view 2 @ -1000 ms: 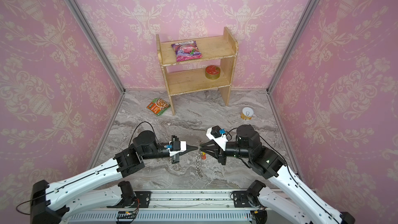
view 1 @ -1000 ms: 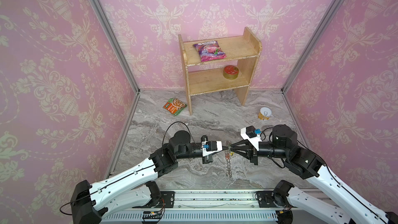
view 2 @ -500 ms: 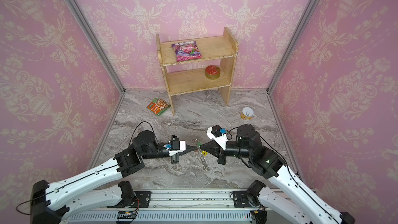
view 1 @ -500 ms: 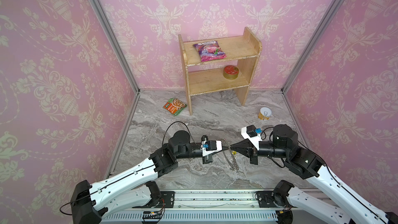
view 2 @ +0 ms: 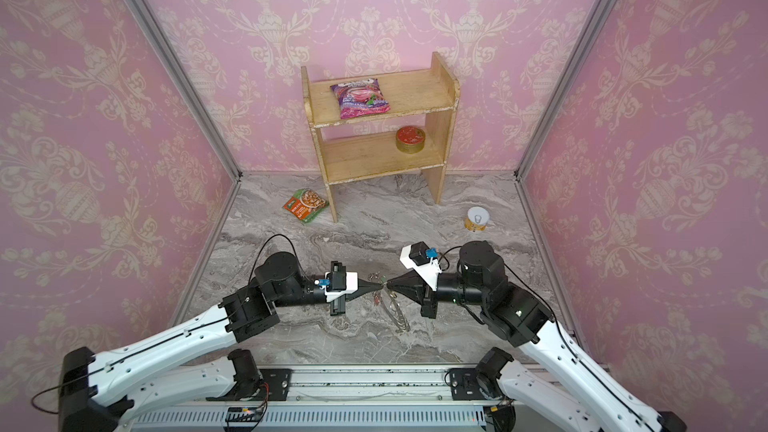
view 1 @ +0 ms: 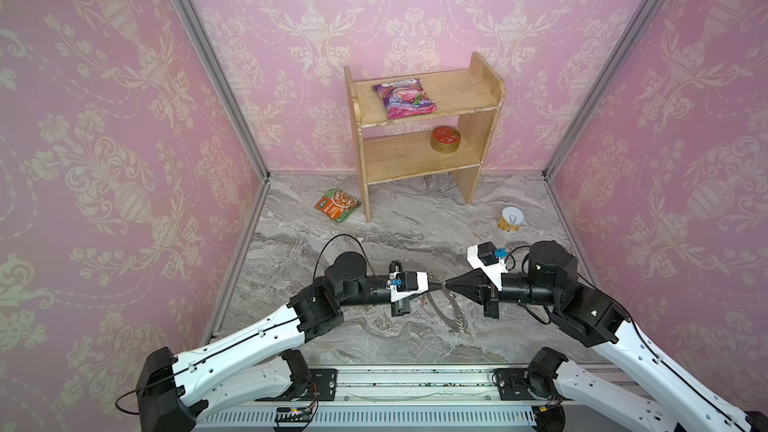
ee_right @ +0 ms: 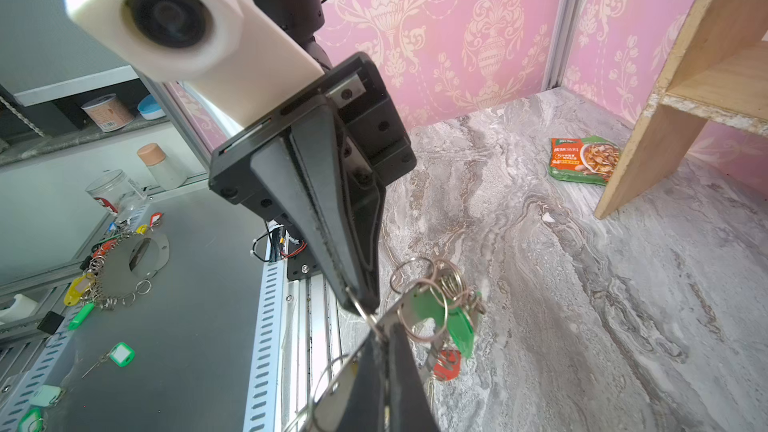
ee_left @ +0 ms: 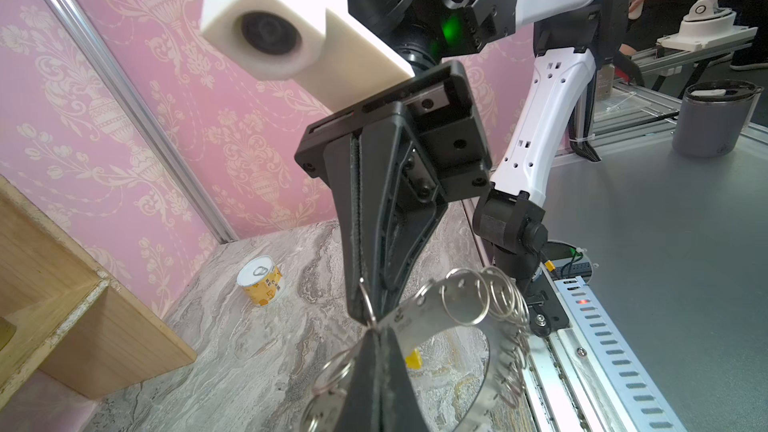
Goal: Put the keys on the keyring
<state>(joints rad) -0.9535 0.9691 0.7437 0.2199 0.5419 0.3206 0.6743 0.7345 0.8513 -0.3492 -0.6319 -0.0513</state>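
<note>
At centre | left gripper (view 1: 439,284), right gripper (view 1: 448,283) pinch keyring (view 1: 451,312) | green keys (ee_right: 459,328): right wrist only

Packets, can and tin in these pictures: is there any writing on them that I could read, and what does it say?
Nothing reads clearly enough to quote.
Green-and-orange packet: white Chinese characters on its orange band, too small to read.
Pink packet: print blurred.
Yellow can: dark marks, blurred.
Red-lidded tin: pattern only, no legible words.
</note>
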